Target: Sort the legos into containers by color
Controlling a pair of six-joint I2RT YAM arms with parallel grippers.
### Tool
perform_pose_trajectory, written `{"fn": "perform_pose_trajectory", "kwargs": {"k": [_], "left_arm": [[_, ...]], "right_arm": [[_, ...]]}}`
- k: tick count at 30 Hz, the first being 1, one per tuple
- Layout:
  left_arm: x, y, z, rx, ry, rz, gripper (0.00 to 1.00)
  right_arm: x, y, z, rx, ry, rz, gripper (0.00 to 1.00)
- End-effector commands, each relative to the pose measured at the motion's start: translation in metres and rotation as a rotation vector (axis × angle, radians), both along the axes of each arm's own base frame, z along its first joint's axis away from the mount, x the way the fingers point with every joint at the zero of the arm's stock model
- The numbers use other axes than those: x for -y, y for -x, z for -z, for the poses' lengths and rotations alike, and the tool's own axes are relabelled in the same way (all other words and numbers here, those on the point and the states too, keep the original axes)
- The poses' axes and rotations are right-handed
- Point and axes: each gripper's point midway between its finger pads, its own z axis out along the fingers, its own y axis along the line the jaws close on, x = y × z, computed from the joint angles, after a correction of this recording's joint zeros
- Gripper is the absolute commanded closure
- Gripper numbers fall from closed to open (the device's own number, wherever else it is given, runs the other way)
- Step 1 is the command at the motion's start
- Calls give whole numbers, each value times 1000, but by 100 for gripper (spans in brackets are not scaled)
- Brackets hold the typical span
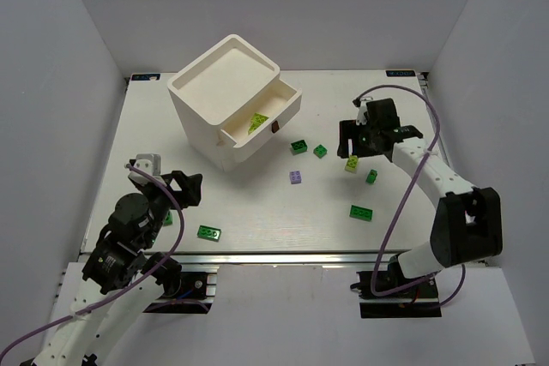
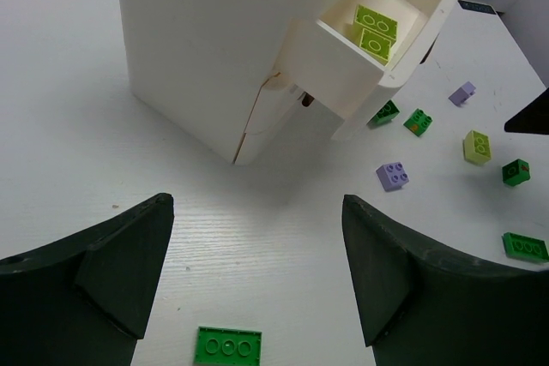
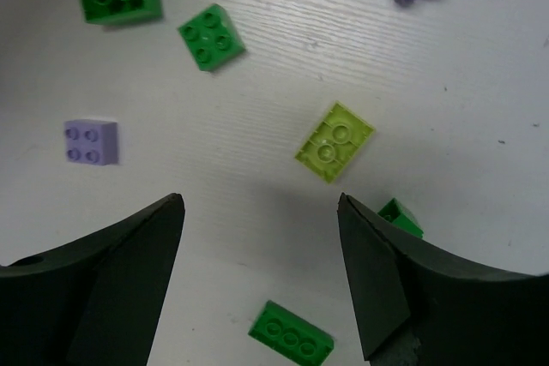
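Right gripper (image 3: 262, 212): jaws stood wide, empty; a yellow-green brick (image 3: 334, 141) lay loose just beyond them | Left gripper (image 2: 257, 212): jaws wide, empty; a flat green brick (image 2: 227, 346) lay below | White cabinet (image 1: 225, 100): top drawer (image 1: 292, 99) stood open, holding two yellow-green legos (image 2: 376, 32) | Table (image 1: 257, 212): dark green bricks (image 1: 298, 147) and two purple bricks (image 1: 295, 177) lay scattered.

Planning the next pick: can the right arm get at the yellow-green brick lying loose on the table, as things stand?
Probably yes. The right arm hangs just above the yellow-green brick, jaws open and empty, with other bricks near it. The nearest dark green brick is close but not touching.
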Motion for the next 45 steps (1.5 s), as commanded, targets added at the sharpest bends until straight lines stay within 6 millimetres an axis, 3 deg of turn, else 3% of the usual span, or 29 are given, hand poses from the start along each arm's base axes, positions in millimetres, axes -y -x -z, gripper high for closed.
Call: {"fn": "perform_pose_trajectory", "kwargs": {"k": [1,3,6,8,16,24,31,36,38,39,41,44,45], "left_arm": [[4,1,0,9,3,21,11],[4,1,-1,11,1,25,11],[4,1,-1,12,2,25,11],[4,1,0,9,0,25,11],[3,1,0,11,1,20,10],[3,1,0,11,2,20,10],[3,1,0,11,0,19,10],[3,1,0,11,2,18,11],[2,1,-1,12,2,17,10],[2,2,-1,14,3,17,10],[2,2,-1,15,5,17,10],[2,1,-1,16,5,15,11],[2,1,-2,17,7,15,11]], "right_arm": [[21,-6,25,-56,53,144,22],[29,-12,39,-81,84,207,20],[39,-26,45,-75,111,286,18],[40,-30,64,-116,129,311,18],[36,-46,86,-159,112,359,22],[33,-46,103,-206,104,368,37],[31,-36,95,-199,64,343,53],[21,-39,65,-113,32,229,89],[6,-40,36,-41,-31,133,100],[2,-39,27,-8,-36,59,100],[-27,-31,-12,69,-122,-134,100],[-67,1,-61,201,-222,-543,100],[-84,12,-89,270,-295,-678,100]]}}
